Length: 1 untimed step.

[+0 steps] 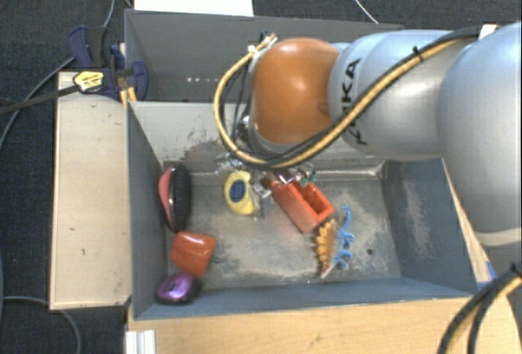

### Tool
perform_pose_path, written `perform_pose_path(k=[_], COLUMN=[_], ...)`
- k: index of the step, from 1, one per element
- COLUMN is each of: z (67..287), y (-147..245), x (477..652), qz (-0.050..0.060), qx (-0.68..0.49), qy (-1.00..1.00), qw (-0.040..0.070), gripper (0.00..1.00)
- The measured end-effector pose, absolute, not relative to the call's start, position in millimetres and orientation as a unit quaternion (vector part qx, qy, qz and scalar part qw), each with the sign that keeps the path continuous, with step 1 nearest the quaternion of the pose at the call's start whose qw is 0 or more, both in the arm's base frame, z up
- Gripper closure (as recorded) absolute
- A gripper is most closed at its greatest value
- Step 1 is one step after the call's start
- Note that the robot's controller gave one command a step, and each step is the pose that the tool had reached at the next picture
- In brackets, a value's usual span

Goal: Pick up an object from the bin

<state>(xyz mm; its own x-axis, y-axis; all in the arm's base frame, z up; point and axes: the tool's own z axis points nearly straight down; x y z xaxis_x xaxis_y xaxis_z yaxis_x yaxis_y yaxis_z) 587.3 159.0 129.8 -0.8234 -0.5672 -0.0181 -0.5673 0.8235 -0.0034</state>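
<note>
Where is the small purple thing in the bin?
In the camera view, the purple thing lies in the bin's lower-left corner, just below the red block.

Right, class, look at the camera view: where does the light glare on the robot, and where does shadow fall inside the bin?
In the camera view, a soft highlight sits on top of the orange cover and a bright sheen runs along the silver arm; shadow under the arm darkens the back of the bin floor, around the yellow ring and the orange block; the front floor looks evenly lit.
</note>
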Motion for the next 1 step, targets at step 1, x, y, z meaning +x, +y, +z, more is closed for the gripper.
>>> perform_pose_path(k=[1], z=[133.1], y=[181.5], x=[588.1], qz=[0.002], qx=[-0.252], qy=[0.968], qw=[0.008], gripper=[1.00])
